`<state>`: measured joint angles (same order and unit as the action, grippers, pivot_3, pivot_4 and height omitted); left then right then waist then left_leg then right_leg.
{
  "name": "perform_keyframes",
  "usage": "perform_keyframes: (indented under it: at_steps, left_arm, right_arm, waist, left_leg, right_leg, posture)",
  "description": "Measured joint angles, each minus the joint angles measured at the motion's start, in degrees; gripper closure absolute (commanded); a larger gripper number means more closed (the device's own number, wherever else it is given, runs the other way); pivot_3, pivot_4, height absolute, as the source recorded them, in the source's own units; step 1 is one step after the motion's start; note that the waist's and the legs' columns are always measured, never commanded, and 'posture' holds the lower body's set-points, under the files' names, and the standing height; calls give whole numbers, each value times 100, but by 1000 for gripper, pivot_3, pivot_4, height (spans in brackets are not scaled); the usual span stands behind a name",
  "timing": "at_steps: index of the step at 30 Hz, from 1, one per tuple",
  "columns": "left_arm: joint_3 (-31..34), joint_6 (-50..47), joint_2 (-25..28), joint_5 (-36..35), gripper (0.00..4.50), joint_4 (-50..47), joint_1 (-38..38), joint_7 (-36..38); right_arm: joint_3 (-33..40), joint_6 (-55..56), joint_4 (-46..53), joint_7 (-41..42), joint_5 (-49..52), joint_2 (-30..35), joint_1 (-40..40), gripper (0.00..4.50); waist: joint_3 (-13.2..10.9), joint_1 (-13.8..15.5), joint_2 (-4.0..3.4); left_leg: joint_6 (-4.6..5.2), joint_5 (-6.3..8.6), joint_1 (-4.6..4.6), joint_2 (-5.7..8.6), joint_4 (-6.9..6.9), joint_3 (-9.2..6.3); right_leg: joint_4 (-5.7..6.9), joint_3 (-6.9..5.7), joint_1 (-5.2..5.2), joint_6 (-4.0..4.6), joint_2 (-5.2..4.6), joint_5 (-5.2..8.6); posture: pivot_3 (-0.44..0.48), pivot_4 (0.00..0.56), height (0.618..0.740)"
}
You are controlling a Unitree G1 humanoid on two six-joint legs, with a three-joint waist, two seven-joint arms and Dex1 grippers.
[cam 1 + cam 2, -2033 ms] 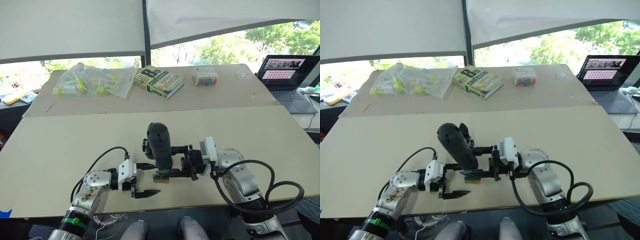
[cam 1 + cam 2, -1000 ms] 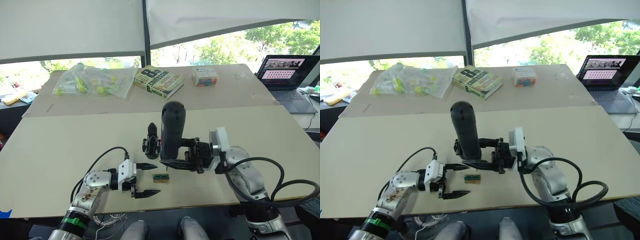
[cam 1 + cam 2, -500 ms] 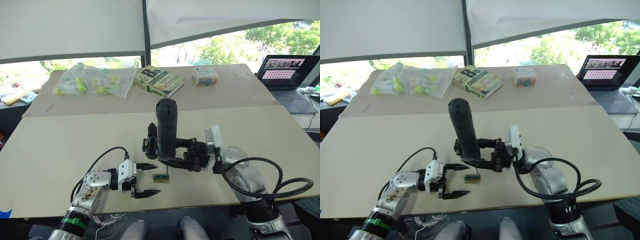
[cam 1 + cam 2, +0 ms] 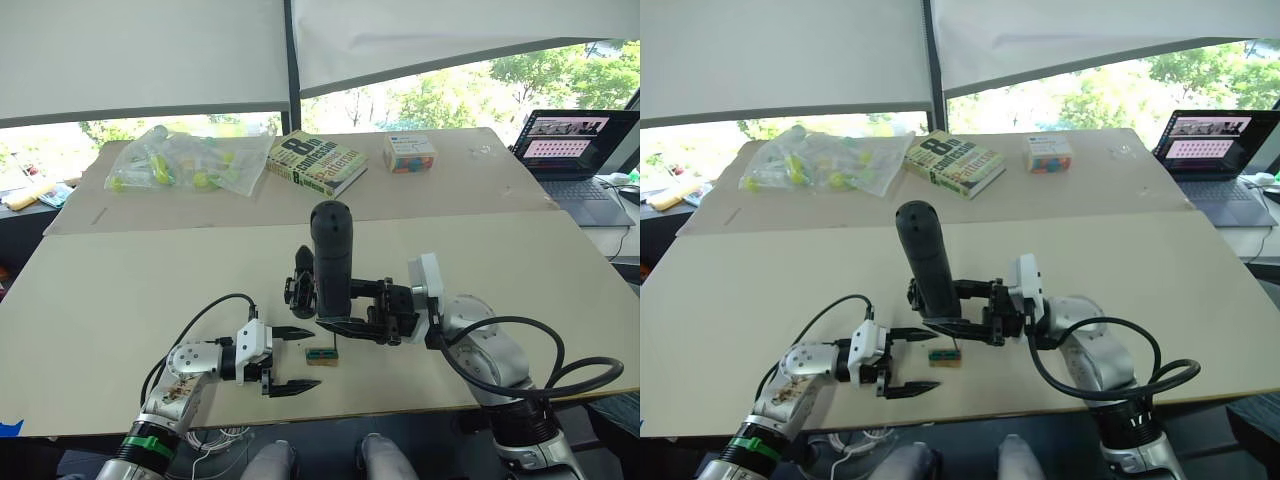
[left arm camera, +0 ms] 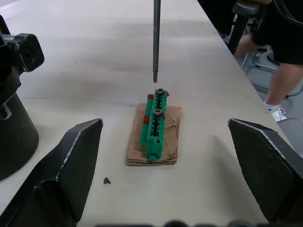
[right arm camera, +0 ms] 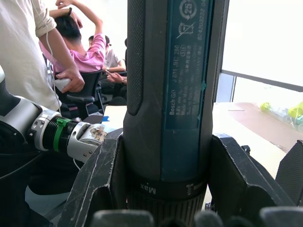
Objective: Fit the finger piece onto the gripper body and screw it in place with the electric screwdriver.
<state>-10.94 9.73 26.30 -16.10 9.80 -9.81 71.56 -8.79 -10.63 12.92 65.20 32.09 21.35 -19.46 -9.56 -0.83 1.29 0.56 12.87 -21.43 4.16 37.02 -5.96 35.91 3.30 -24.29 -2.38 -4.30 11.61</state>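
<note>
Your electric screwdriver (image 4: 332, 258) stands nearly upright in the right gripper (image 4: 352, 315), whose jaws are clamped around the lower part of its barrel; the right wrist view shows the black body wedged tightly between them. Its thin metal bit (image 5: 155, 40) points down and hangs just above the far end of a small green screw holder (image 5: 155, 124), which lies on a scrap of brown card (image 5: 154, 142) on the surface (image 4: 120, 290). The tip is not yet touching a screw, as far as the left wrist view shows.

Just behind the screwdriver, the gripper body (image 4: 300, 284) sits on the surface, mostly hidden by the tool, so you cannot tell from here whether the finger piece is already seated on it. Treat that as unconfirmed.

Your left gripper (image 4: 290, 358) rests low by the near edge with its jaws spread wide and nothing between them, the green holder lying ahead of them.

By my reading you are at the screw-pickup stage: the driver is in hand, but picking up a screw, confirming the fit and driving it are all left.

Farther back lie a book (image 4: 316, 161), a bag of small items (image 4: 185, 160), a small box (image 4: 410, 153) and a laptop (image 4: 574, 150). People sit beyond the surface's edge in the wrist views.
</note>
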Motion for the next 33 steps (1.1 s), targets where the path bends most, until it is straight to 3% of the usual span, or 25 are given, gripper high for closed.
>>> perform_keyframes:
  at_steps: [33]
  left_arm:
    - [-4, -17, 11, 0, 0, -4, -1, 7]
  right_arm:
    - [-114, 1, -6, -30, -162, -13, 39, 2552]
  waist:
    - [0, -1, 0]
  left_leg:
    - [0, 0, 0, 0, -1, 0]
  right_leg:
    - [-1, 0, 0, 0, 0, 0]
  posture:
    - [0, 150, 740]
